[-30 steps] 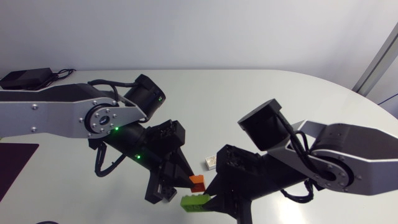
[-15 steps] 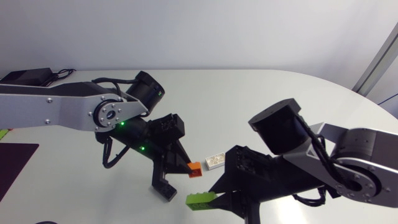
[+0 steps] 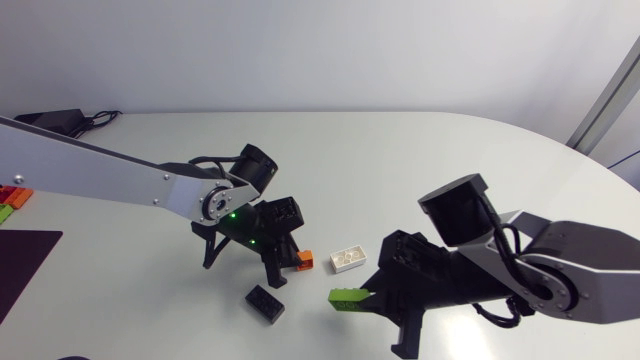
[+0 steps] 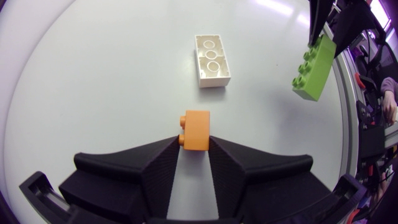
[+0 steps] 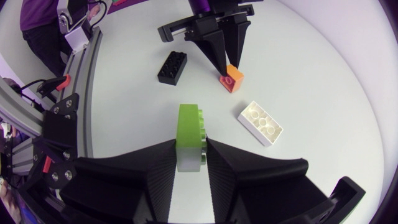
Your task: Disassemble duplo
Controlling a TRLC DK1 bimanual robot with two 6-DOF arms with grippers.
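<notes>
Left gripper (image 4: 194,143) pinches orange brick (image 4: 196,126); right gripper (image 5: 190,148) pinches green brick (image 5: 189,127)

On our white table (image 3: 400,150) we see a white brick (image 3: 350,259) and, to its near left, a black brick (image 3: 265,303).

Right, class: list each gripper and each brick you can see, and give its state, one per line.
Left gripper: shut on orange brick.
Right gripper: shut on green brick.
White brick: loose on table, hollow side up.
Black brick: loose on table, joined to nothing.
</notes>
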